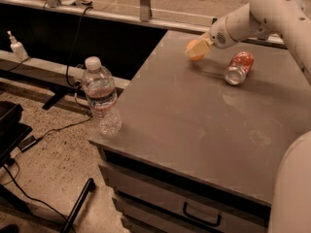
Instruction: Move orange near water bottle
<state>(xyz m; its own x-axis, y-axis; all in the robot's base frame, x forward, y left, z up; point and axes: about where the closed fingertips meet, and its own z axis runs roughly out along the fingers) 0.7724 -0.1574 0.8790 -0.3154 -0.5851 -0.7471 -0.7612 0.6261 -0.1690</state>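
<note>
The orange [196,51] sits at the far side of the grey table top [194,115], mostly hidden by my gripper [196,47], whose pale fingers [199,46] lie over and around it. The white arm reaches in from the upper right. The water bottle [101,95], clear with a white cap and a label with a red band, stands upright at the table's near left corner, far from the orange.
A red and silver soda can [238,67] lies on its side to the right of the orange. A small white pump bottle [17,46] stands on a ledge at far left. Cables and a black stand lie on the floor left of the table. A drawer handle [201,218] faces front.
</note>
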